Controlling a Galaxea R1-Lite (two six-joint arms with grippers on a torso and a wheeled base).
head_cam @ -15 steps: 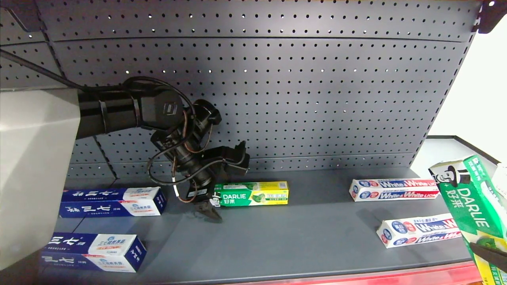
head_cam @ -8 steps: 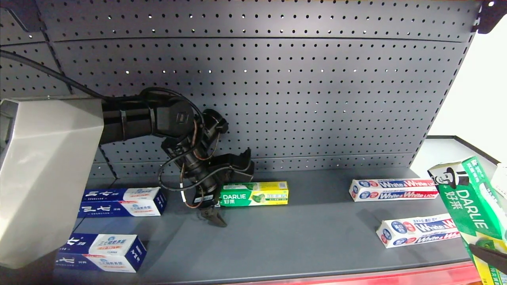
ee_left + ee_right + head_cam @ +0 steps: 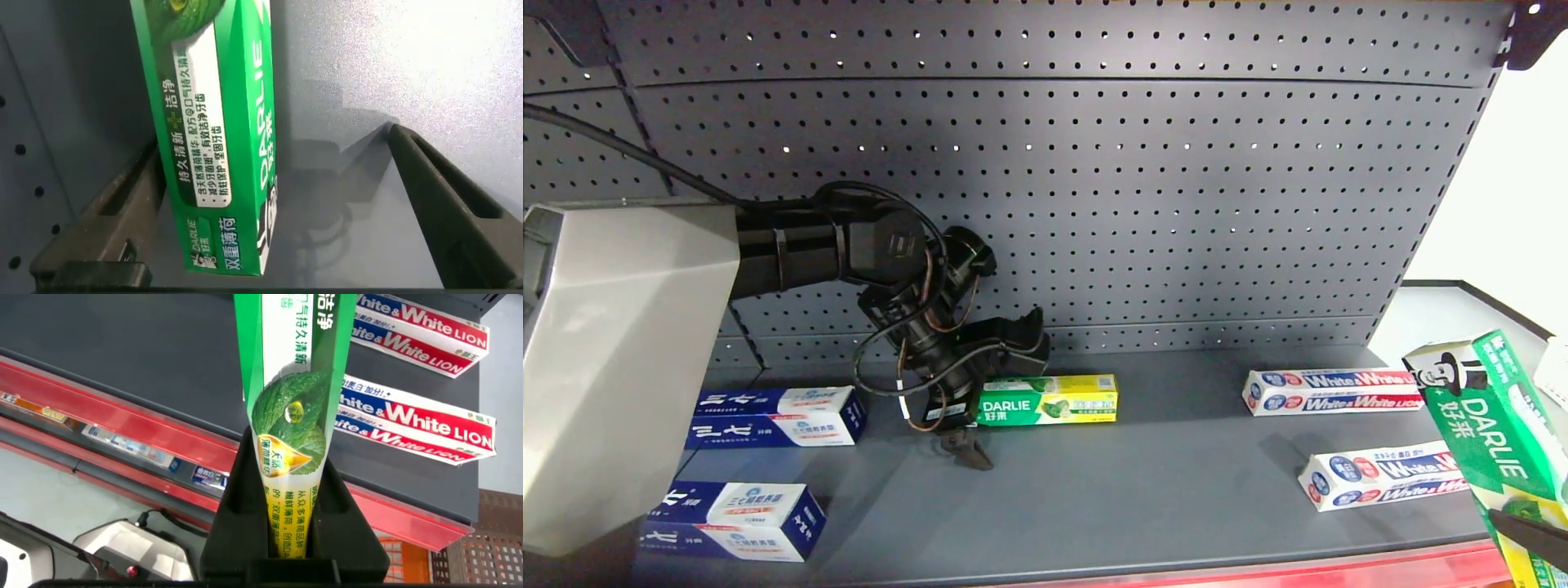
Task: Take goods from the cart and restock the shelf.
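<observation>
Toothpaste box point(image 3: 1045, 398) stays flat on the shelf point(image 3: 1143, 490), 6 o'clock of centre; left gripper point(image 3: 1001, 400) edges toward 3 o'clock, jaws wide, empty: placed. Right gripper point(image 3: 296, 478) clamps a second box point(image 3: 1494, 441) at 4 o'clock.

The green-and-yellow cardboard toothpaste box point(image 3: 1047, 399) lies flat on the grey metal shelf board point(image 3: 1143, 490), at far centre. It runs lengthwise along the pegboard back, and its left end sits between the spread jaws of the left gripper point(image 3: 274, 208). The second green cardboard toothpaste box point(image 3: 1494, 441) is off the shelf at near right, tilted, with its lower end clamped in the right gripper point(image 3: 292, 457).
</observation>
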